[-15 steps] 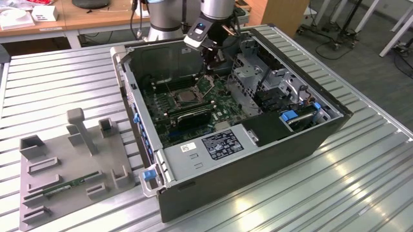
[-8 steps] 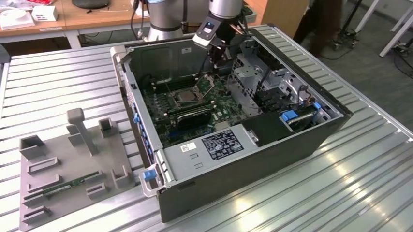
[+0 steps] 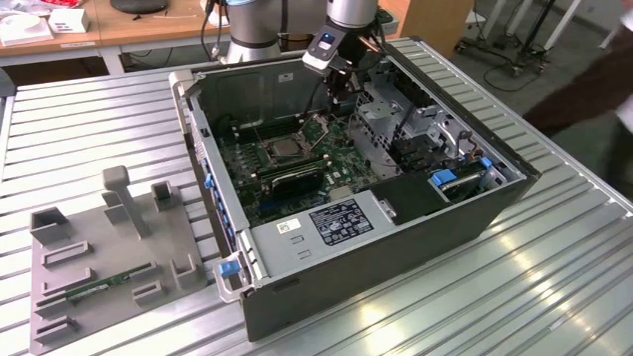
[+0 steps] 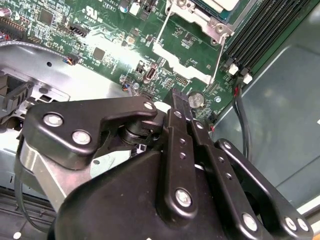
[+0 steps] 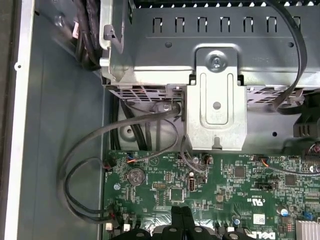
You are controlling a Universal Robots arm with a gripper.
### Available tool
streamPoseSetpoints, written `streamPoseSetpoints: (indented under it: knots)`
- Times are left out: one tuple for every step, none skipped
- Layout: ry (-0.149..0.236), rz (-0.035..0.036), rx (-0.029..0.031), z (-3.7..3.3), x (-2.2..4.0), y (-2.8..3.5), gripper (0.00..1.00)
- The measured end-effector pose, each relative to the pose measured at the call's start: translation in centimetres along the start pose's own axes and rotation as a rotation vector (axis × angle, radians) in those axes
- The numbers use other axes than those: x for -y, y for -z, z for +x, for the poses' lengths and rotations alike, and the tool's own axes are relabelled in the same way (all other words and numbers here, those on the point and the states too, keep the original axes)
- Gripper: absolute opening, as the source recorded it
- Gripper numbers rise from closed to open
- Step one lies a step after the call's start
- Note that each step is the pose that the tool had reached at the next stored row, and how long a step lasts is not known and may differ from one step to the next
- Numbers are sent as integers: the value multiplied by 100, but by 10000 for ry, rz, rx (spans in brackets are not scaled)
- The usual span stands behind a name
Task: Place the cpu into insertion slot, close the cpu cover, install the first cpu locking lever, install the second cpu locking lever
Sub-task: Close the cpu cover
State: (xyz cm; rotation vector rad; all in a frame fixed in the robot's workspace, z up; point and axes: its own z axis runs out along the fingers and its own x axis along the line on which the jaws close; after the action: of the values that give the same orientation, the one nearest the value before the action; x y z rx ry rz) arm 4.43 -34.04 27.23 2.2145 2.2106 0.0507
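The computer case (image 3: 296, 245) lies open on a slatted metal table (image 3: 514, 297), and the arm reaches down into it from the far side. In the second wrist view the gripper (image 4: 179, 100) hangs just above the green motherboard (image 4: 115, 40) with its two black fingers pressed flat together and nothing between them. Their tips are close to a round coin battery (image 4: 196, 99). The first wrist view shows the same closed tips low over the board, with the grey drive cage (image 5: 210, 55) beyond them.

The cpu (image 3: 287, 147) sits in the insertion slot (image 3: 268, 150) in the middle of the board, pale face up, a short way from the gripper towards the exterior view's left. In the second wrist view the cpu cover (image 4: 216, 23) shows as a silvery frame standing open, swung up off the chip. The frame's two thin sides stand out from the socket and reach across the board towards the fingers. The fingers touch neither of them. The cover is not yet closed.

Long black memory slots (image 4: 265, 30) run beside the socket. The power supply box (image 3: 342, 219), with its white label, fills the near end of the case. At the exterior view's left a grey fixture tray (image 3: 99, 222) holds a green memory stick (image 3: 104, 285), well apart from the case. A person's dark sleeve (image 3: 594, 81) shows at the exterior view's right.
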Motion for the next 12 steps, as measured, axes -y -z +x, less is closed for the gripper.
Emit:
streamPoseSetpoints:
  knots:
    - [0, 0, -1, 0, 0, 0, 11]
    - [1, 0, 0, 0, -1, 0, 11]
    - [1, -1, 0, 0, -2, 0, 11]
    - [1, 0, 0, 0, -2, 0, 11]
    - [1, 0, 0, 0, -3, 0, 11]
    - [3, 0, 0, -1, -6, -1, 11]
    - [2, 2, -1, -1, -14, -4, 11]
    - [1, 4, -2, -1, -22, -6, 11]
    - [1, 7, -1, 0, -32, -8, 11]
    - [2, 9, -1, -1, -40, -11, 11]
    - [1, 9, -3, 0, -45, -17, 11]
    - [1, 9, -2, 0, -46, -25, 11]
